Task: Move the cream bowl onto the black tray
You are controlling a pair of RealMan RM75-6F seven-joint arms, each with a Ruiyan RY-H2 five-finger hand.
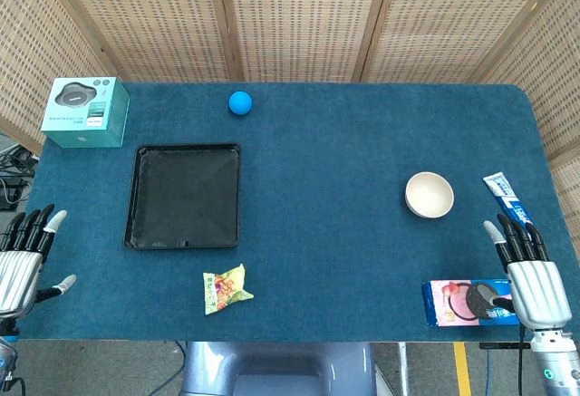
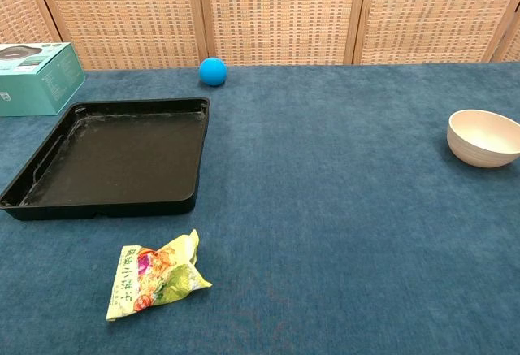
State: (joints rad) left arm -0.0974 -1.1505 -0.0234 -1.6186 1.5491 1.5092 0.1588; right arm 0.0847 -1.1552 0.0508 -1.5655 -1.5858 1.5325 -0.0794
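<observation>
The cream bowl [image 1: 429,194] [image 2: 483,136] stands upright on the blue table, right of centre. The black tray [image 1: 184,195] [image 2: 110,156] lies empty on the left side. My right hand [image 1: 526,267] hovers at the table's front right corner, fingers stretched apart and holding nothing, a short way right of and nearer than the bowl. At the front left edge my left hand [image 1: 25,255] is spread open and empty, left of the tray. Neither hand shows in the chest view.
A blue ball [image 1: 239,101] [image 2: 213,71] sits behind the tray. A teal box [image 1: 85,111] [image 2: 34,76] stands at the back left. A snack packet [image 1: 225,287] [image 2: 154,275] lies in front of the tray. A cookie pack [image 1: 462,301] and a tube [image 1: 506,198] lie near my right hand.
</observation>
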